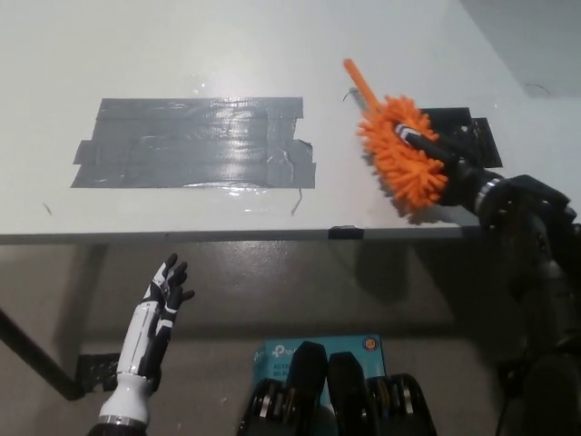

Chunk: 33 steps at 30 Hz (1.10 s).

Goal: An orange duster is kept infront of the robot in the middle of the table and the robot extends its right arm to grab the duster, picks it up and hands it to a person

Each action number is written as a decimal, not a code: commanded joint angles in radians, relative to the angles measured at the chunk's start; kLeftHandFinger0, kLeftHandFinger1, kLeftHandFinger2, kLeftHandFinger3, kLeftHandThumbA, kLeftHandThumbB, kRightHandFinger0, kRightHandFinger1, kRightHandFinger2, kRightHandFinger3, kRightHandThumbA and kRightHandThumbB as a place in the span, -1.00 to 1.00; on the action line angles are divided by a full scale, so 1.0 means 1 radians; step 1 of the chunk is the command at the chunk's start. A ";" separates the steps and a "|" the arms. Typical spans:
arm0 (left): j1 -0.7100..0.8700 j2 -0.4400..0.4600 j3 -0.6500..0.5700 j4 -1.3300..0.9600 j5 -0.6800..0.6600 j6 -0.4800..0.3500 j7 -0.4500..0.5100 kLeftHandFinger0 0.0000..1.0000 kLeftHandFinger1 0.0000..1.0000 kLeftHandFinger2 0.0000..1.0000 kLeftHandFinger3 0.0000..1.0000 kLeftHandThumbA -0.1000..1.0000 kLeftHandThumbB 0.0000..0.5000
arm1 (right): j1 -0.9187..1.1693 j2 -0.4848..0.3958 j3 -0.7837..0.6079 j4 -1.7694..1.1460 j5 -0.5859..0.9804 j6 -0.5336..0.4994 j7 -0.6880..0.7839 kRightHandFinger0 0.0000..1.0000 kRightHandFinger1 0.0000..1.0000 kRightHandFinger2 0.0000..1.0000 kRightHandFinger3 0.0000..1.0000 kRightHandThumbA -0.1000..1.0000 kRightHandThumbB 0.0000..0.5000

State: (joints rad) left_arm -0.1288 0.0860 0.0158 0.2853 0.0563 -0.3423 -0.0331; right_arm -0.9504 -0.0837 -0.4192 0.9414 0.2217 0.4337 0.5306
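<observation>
Head view is showing the black right hand point(445, 159) clamping the orange duster point(406, 158) by its soft, light, squashy head above the desk point(272, 54). Its stiff handle looks the firmer hold for the person. The white left hand point(162, 300) is resting low, fingers apart.

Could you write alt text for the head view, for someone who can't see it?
The black right hand holds an orange duster over the white table, beside grey tape. The white left hand rests open below the table edge.

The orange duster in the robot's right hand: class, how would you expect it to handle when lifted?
The orange duster probably squashes easily, since its head is shaggy strands. It looks light for its bulk. The right hand is shut on it; its thin handle seems stiffer.
</observation>
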 commanded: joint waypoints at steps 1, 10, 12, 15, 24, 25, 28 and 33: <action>-0.025 0.013 0.012 -0.026 -0.011 -0.003 0.008 0.83 1.00 1.00 1.00 0.83 -0.33 | -0.094 -0.003 -0.024 -0.027 0.134 0.015 0.079 -1.00 -0.25 0.35 0.96 -1.00 -0.53; -0.035 0.010 0.015 -0.023 -0.009 -0.002 0.008 0.83 1.00 1.00 1.00 0.81 -0.34 | -0.125 0.039 -0.039 0.018 0.197 -0.023 0.063 -1.00 -0.33 0.30 1.00 -1.00 -0.42; -0.036 0.010 0.015 -0.022 -0.007 -0.005 0.009 0.82 1.00 1.00 1.00 0.81 -0.34 | -0.125 0.042 -0.033 0.016 0.203 -0.029 0.053 -1.00 -0.34 0.30 1.00 -1.00 -0.42; -0.036 0.010 0.014 -0.026 -0.004 -0.002 0.009 0.82 1.00 1.00 1.00 0.82 -0.36 | -0.132 0.055 -0.055 0.030 0.218 -0.039 0.000 -1.00 -0.39 0.26 0.92 -1.00 -0.48; -0.042 0.012 0.014 -0.033 0.000 0.003 0.010 0.82 1.00 1.00 1.00 0.82 -0.40 | -0.155 0.055 -0.083 0.092 0.229 -0.069 -0.083 -1.00 -0.61 0.14 0.95 -1.00 -0.49; -0.046 0.011 0.015 -0.029 -0.004 -0.002 0.009 0.82 1.00 1.00 1.00 0.82 -0.40 | -0.162 0.051 -0.083 0.111 0.232 -0.072 -0.078 -1.00 -0.65 0.10 0.95 -1.00 -0.48; -0.049 0.012 0.015 -0.025 -0.007 -0.007 0.007 0.82 1.00 1.00 1.00 0.81 -0.41 | -0.168 0.047 -0.080 0.131 0.233 -0.079 -0.067 -1.00 -0.67 0.10 1.00 -1.00 -0.52; -0.057 0.013 0.016 -0.023 -0.006 -0.002 0.007 0.83 1.00 1.00 1.00 0.80 -0.41 | -0.175 0.041 -0.071 0.147 0.235 -0.088 -0.066 -1.00 -0.64 0.16 1.00 -1.00 -0.51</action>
State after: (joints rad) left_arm -0.1633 0.0894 0.0275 0.2825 0.0565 -0.3349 -0.0331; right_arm -1.0522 -0.0299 -0.4914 1.0859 0.4137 0.4048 0.4645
